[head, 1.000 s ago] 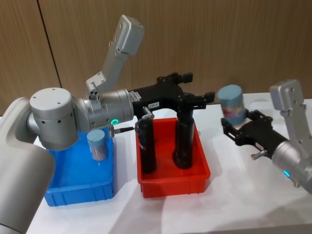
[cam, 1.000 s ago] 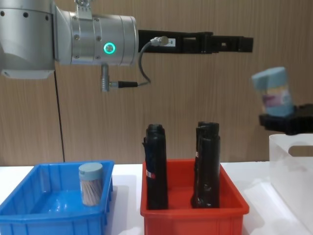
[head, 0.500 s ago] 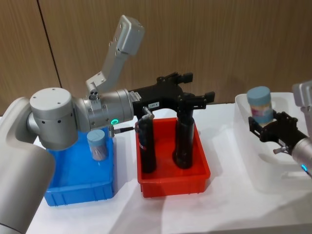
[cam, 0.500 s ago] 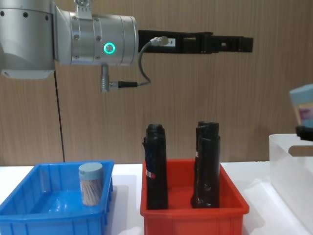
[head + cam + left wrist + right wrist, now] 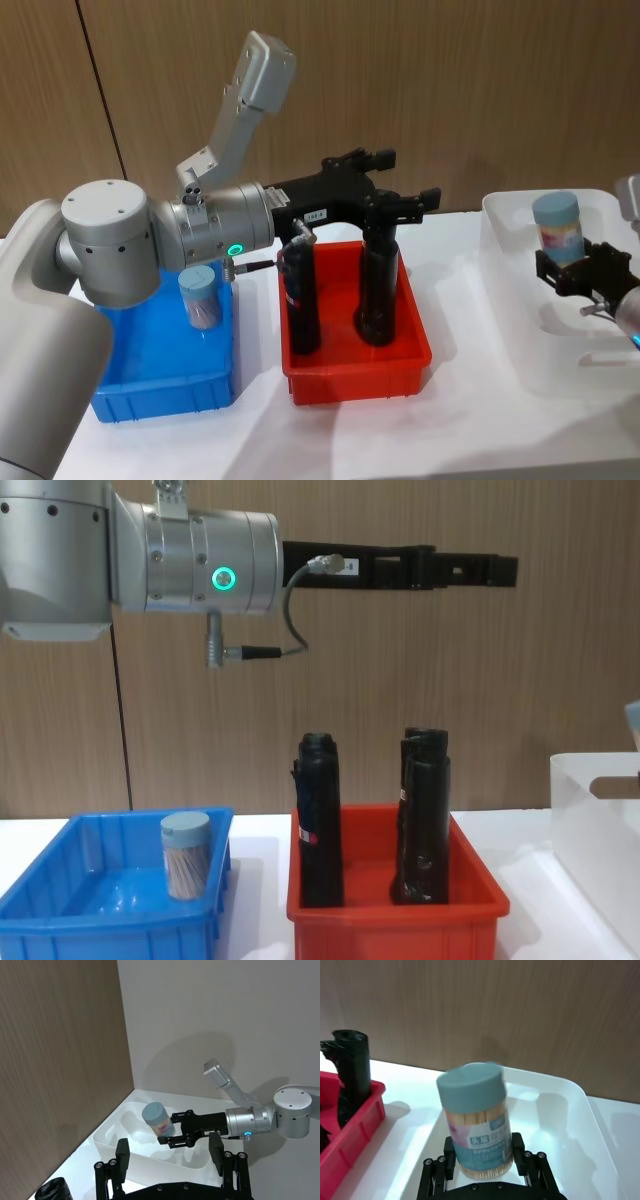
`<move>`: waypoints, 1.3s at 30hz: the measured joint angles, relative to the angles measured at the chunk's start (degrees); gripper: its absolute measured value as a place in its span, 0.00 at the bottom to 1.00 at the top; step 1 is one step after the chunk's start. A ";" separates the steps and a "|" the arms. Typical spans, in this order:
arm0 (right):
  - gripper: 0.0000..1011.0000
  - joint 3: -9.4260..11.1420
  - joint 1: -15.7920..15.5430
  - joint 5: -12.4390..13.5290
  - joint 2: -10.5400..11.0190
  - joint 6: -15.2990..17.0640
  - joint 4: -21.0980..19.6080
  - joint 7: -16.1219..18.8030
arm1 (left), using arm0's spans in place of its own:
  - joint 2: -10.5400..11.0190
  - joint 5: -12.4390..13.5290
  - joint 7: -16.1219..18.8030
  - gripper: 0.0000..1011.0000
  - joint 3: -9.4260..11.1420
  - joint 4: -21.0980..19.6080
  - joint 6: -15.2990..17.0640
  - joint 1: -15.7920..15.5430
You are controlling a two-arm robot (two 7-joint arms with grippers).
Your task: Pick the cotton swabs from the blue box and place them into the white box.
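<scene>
Cotton swabs [image 5: 556,222], one jar: clamped upright in the right hand [image 5: 482,1162], above the white box [image 5: 497,250] (a second jar [image 5: 200,297] stands in the blue box [image 5: 160,395]). Best lowered near the box floor before release, lest it topple. Left hand [image 5: 405,178] idle, spread open, over the red bin [image 5: 350,385].

Three open plastic bins stand in a row on a white tabletop [image 5: 450,430]: a blue box [image 5: 160,395] toward the left edge, a red bin [image 5: 355,383] at the middle just beside it, and a translucent white box [image 5: 510,320] toward the right edge, set apart from the red one. All three sit upright and flat, with bare tabletop running along the front edge.
</scene>
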 joint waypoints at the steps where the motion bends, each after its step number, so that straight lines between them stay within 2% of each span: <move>1: 0.67 0.03 0.17 0.01 -0.01 -0.02 0.39 0.03 | 0.00 0.00 0.00 0.99 0.00 0.00 0.00 0.00; 4: 0.73 0.18 0.81 0.08 -0.06 -0.21 1.84 0.20 | 0.00 0.00 0.00 0.99 0.00 0.00 0.00 0.00; 6: 0.80 0.30 1.25 0.24 -0.08 -0.49 2.88 0.39 | 0.00 0.00 0.00 0.99 0.00 0.00 0.00 0.00; 13: 0.99 0.62 1.68 0.71 -0.06 -1.42 3.93 0.56 | 0.00 0.00 0.00 0.99 0.00 0.00 0.00 0.00; 20: 0.99 0.95 1.54 1.45 0.05 -2.53 3.88 0.62 | 0.00 0.00 0.00 0.99 0.00 0.00 0.00 0.00; 28: 0.99 1.62 0.08 2.76 0.45 -4.56 1.57 0.37 | 0.00 0.00 0.00 0.99 0.00 0.00 0.00 0.00; 39: 0.99 2.74 -4.68 4.94 1.39 -7.67 -6.06 -1.60 | 0.00 0.00 0.00 0.99 0.00 0.00 0.00 0.00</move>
